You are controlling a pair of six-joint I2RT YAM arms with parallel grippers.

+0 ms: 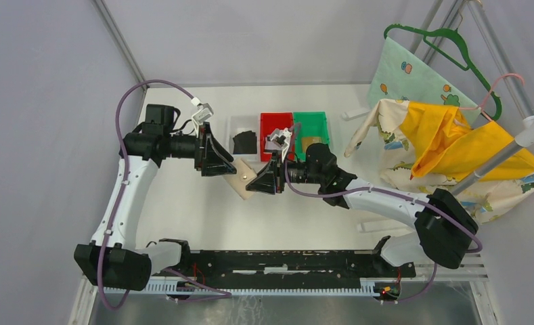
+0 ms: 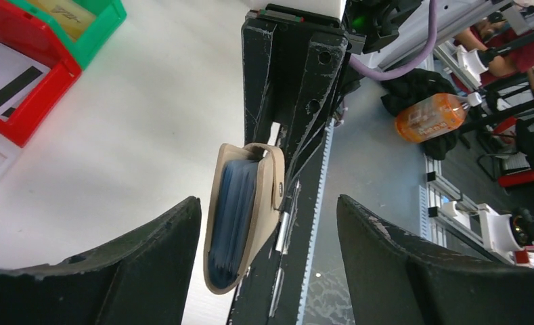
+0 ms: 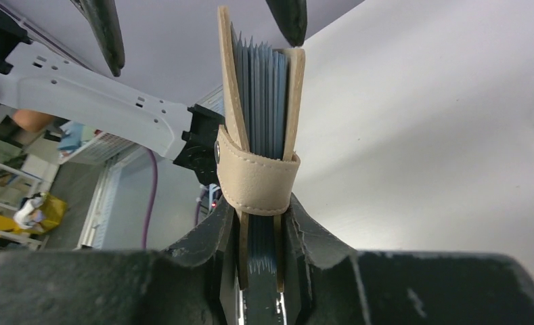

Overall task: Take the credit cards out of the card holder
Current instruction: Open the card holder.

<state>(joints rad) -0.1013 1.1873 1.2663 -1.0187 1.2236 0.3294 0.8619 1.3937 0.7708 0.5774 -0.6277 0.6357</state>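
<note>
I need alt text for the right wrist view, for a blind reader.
The right gripper clamps the closed beige card holder by its near end, with the snap tab fastened around it. Beyond, the left gripper is open and its fingers straddle the holder's far end.

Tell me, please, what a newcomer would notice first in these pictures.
The beige card holder, its snap tab closed, is clamped in the right gripper over the middle of the table. The left gripper faces it, jaws wide open on either side. Behind stand a red bin and a green bin; a yellow cloth hangs at the right.
</note>
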